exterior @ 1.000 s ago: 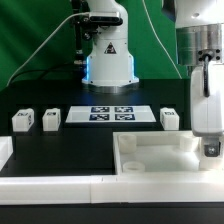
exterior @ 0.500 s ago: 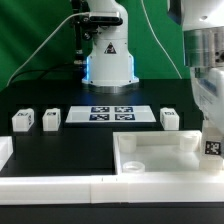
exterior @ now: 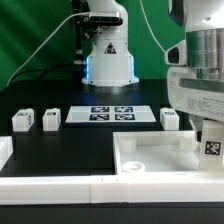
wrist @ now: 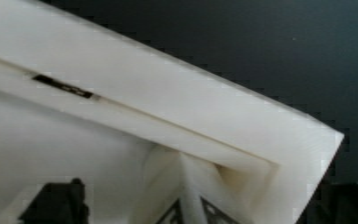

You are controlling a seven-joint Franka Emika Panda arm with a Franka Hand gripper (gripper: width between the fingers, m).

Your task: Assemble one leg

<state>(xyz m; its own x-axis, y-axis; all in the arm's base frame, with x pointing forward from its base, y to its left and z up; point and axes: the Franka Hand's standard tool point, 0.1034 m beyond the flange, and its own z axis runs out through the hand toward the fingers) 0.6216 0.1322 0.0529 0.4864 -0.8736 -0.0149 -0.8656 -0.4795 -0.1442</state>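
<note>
**Jaws at the tray's near corner, with a tagged block beneath them**

We find the jaws (exterior: 211, 140) at the exterior view's right edge, low over the near right corner of the large white tray (exterior: 150, 157). A leg (exterior: 212, 147) sits directly below the arm's housing, its black-and-white tag facing the camera. The jaws are not clamped on this leg but merely close to it, though the fingers are hidden behind the housing and cut off by the frame edge. In the wrist view, two dark fingertips (wrist: 55, 202) appear apart, with the tray's white rim (wrist: 194, 110) filling most of the picture between and beyond them; the leg itself can be made out there.

Working outward, the tray rests on the black tabletop (exterior: 80, 140) and its raised wall stands immediately beside the leg. Just behind the tray's far wall stands another leg (exterior: 170, 119). The marker board (exterior: 112, 114) lies flat at the tabletop's centre, well apart from the jaws. Toward the exterior view's left stand two more legs (exterior: 51, 119) (exterior: 23, 121), near each other. The robot's base (exterior: 108, 55) rises behind the marker board. A white ledge (exterior: 50, 187) runs along the near edge.
</note>
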